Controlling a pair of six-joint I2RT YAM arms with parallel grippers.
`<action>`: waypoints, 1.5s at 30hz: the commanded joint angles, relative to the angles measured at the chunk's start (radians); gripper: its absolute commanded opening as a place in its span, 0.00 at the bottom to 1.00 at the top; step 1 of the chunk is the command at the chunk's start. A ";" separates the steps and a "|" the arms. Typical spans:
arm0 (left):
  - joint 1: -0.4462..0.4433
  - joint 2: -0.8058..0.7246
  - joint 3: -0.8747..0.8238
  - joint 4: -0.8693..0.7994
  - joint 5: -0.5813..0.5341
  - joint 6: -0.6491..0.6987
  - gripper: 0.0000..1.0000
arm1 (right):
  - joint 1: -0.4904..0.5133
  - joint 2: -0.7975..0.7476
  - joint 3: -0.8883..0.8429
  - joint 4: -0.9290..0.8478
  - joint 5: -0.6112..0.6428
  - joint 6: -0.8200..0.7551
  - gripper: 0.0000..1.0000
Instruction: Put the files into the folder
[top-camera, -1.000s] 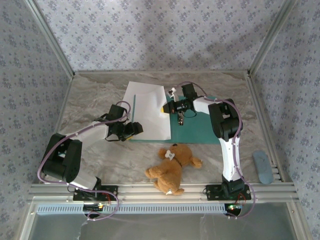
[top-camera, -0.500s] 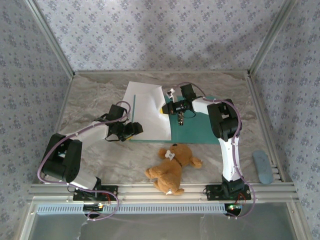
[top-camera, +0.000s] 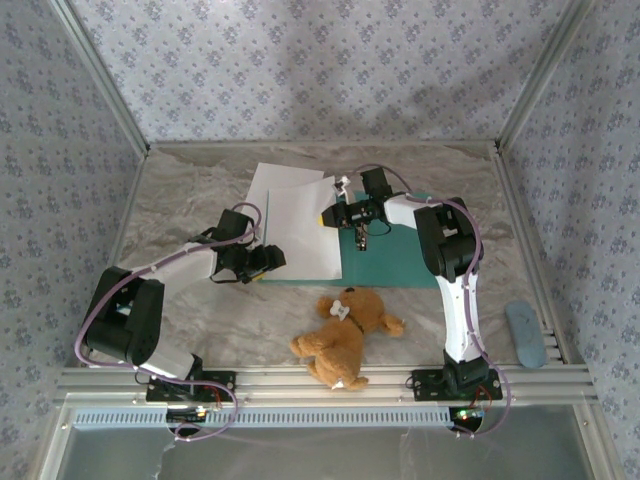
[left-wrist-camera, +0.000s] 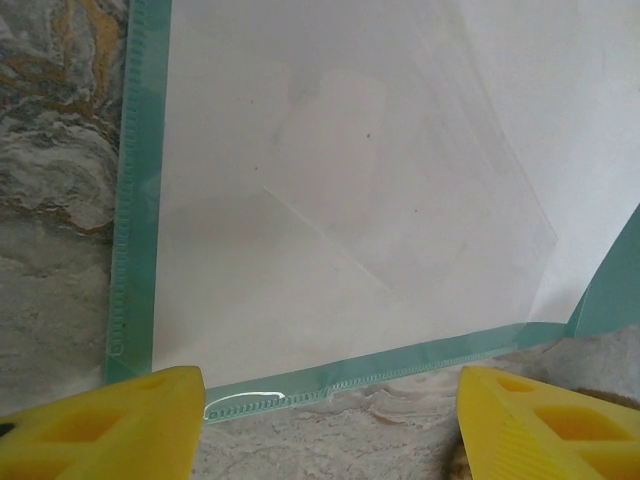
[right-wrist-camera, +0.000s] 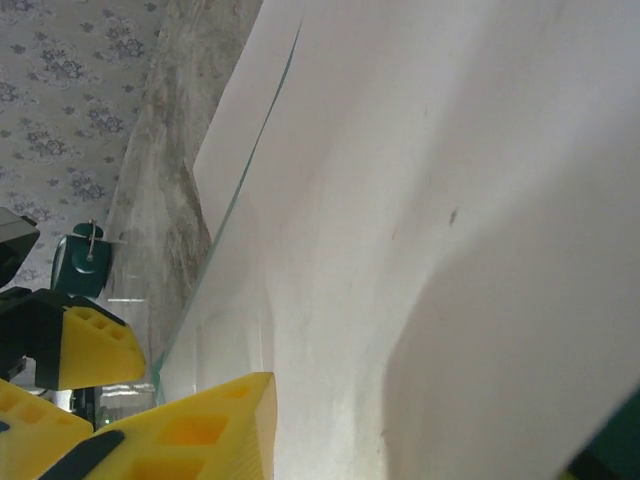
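Files (top-camera: 300, 225) lie askew on the left half of the open folder (top-camera: 395, 255) on the worktop (top-camera: 190, 200).
Left end effector (top-camera: 272, 258) stands wide and empty at its near edge; right end effector (top-camera: 330, 215) sits at the sheets' right edge, perhaps touching paper, grip unclear.

Two white files (top-camera: 298, 225) lie overlapping and skewed on the open teal folder (top-camera: 400, 258), covering its left half and overhanging its far edge.

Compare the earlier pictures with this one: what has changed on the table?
The top sheet by the right claw has swung askew, baring the far edge of the sheet beneath; whether the claw released it is unclear. The open left claw, folder and teddy bear stayed put.
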 joint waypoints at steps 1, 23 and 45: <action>0.007 -0.046 0.025 -0.034 -0.025 0.009 0.67 | -0.020 -0.024 0.009 -0.017 0.012 -0.001 0.36; 0.004 -0.062 0.033 -0.067 -0.106 0.020 0.67 | 0.004 -0.054 -0.098 0.056 0.017 0.039 0.26; 0.005 -0.052 0.013 -0.052 -0.098 0.019 0.67 | -0.021 -0.088 -0.094 0.088 0.042 0.049 0.04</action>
